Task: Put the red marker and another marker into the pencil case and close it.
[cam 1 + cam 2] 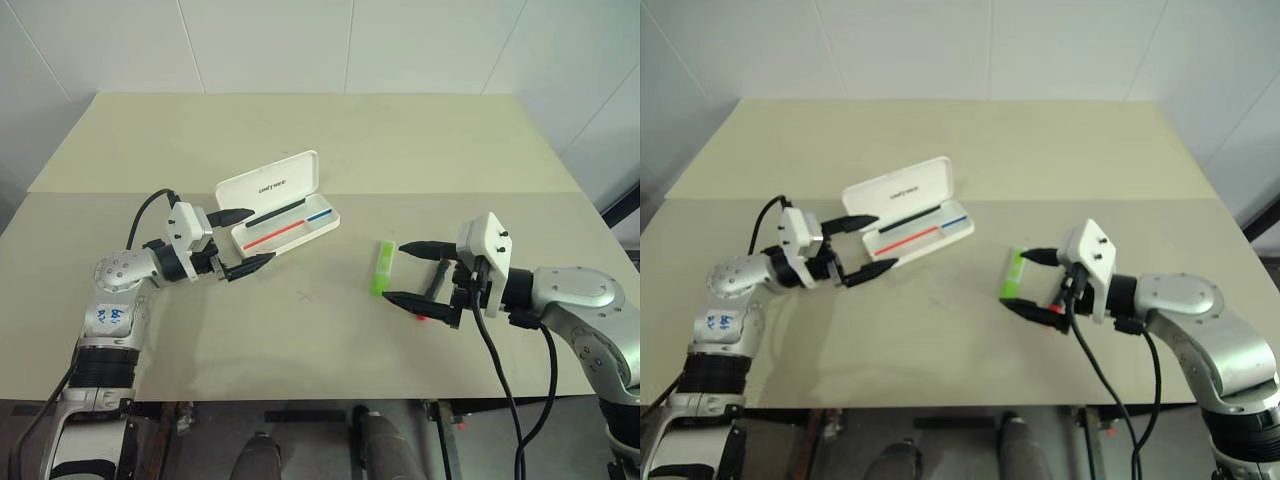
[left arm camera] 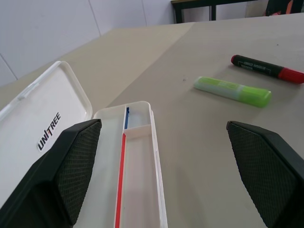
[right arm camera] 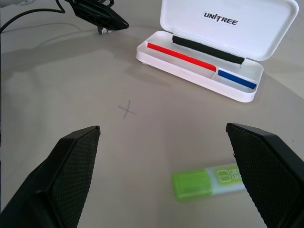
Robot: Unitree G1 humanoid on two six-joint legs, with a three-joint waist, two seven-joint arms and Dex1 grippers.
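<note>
- The case (image 1: pixel 278 209) is seen lying open on the table (image 1: pixel 300 330), with its lid (image 1: pixel 265 184) tilted up behind the tray (image 1: pixel 292 233).
- Dark lettering is shown on the inside of the lid; a red stripe (image 1: pixel 272 236) and a blue stripe (image 1: pixel 319 214) are seen in the tray, and a black strip (image 3: pixel 206 50) lies along the hinge side.
- The green marker (image 1: pixel 382 267) is found flat on the table, well apart from the case, on the case's right.
- The red marker (image 2: pixel 267 69) is found on the table just beyond the green marker from the case, its red end pointed away from the case's lid side.
- The left gripper (image 1: pixel 245 240) is held just beside the left end of the case, its jaws spread wide with nothing between them.
- The right gripper (image 1: pixel 401 271) is held over the two markers, to the right of the case; its jaws are spread wide and nothing is gripped.
- A small pencilled cross (image 1: pixel 306 296) is marked on the table in front of the case, between the two grippers.
</note>
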